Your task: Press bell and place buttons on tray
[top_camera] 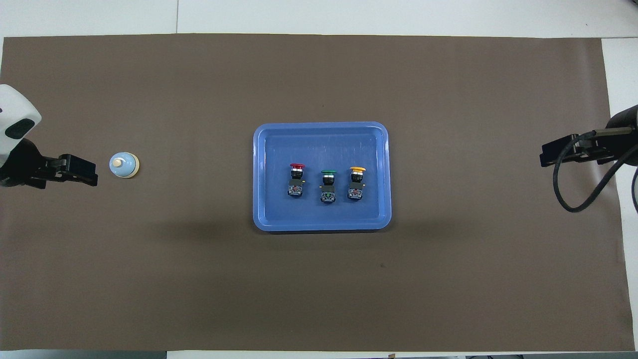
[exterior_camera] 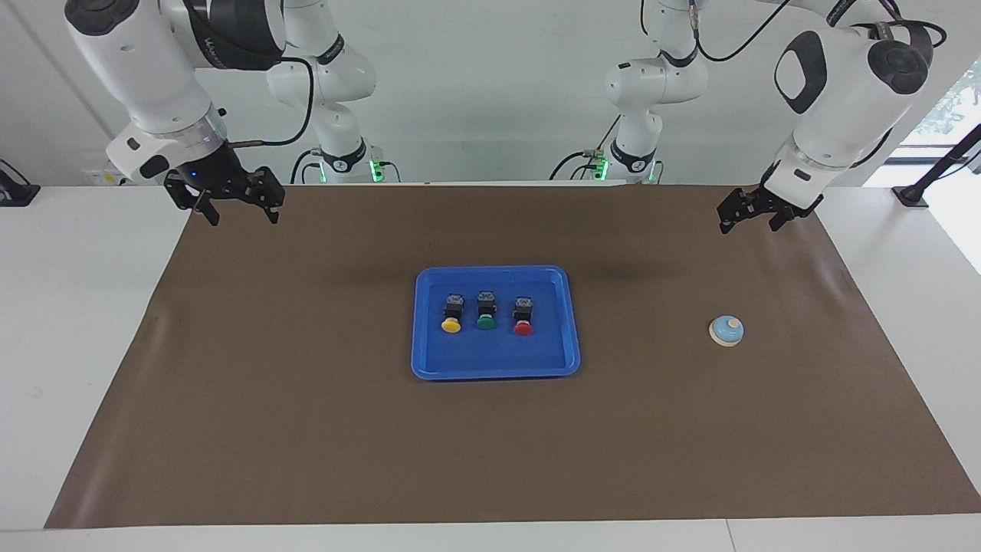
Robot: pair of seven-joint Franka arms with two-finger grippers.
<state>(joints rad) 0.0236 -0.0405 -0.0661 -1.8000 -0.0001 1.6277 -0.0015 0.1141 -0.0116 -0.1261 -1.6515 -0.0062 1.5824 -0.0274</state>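
Observation:
The bright-blue tray point(exterior_camera: 495, 271) point(top_camera: 321, 125) lies mid-mat. In it three buttons lie on their sides in a row: yellow point(exterior_camera: 451, 317) point(top_camera: 356, 182), green point(exterior_camera: 486, 313) point(top_camera: 327, 185), red point(exterior_camera: 523, 317) point(top_camera: 297, 178). The light-blue bell point(exterior_camera: 726, 330) point(top_camera: 123, 165) sits alone toward the left arm's end. My left gripper point(exterior_camera: 751, 221) point(top_camera: 75, 169) hangs open and empty above the mat's edge at that end, clear of the bell. At the right arm's end my right gripper point(exterior_camera: 241, 214) point(top_camera: 563, 154) hangs open, holding nothing.
A brown mat point(exterior_camera: 306, 429) covers most of the white table point(exterior_camera: 77, 322). A black cable point(top_camera: 573, 189) loops down from the right wrist. Both arm bases stand at the robots' edge of the table.

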